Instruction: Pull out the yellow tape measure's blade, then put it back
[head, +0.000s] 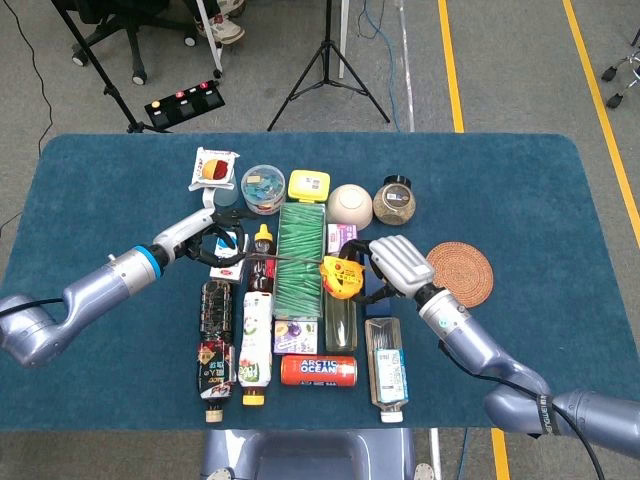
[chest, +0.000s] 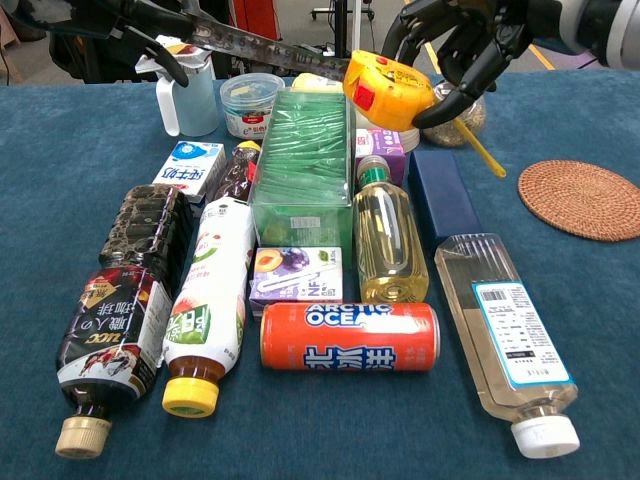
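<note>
Tape measure above the bottle, right of the green box; coaster far right.

Lab: tripod, floor tape (yellow), office chair.

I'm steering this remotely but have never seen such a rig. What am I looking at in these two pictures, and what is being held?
Both cameras sit on the robot: the head view looks down on the blue table, the chest view looks across it. Two arms end in fingered hands. The right hand grips the yellow tape measure above the bottle right of the green box. The left hand holds the end of the blade, drawn out between them. Bottles, an orange can, cartons, jars and a woven coaster lie below.
</note>
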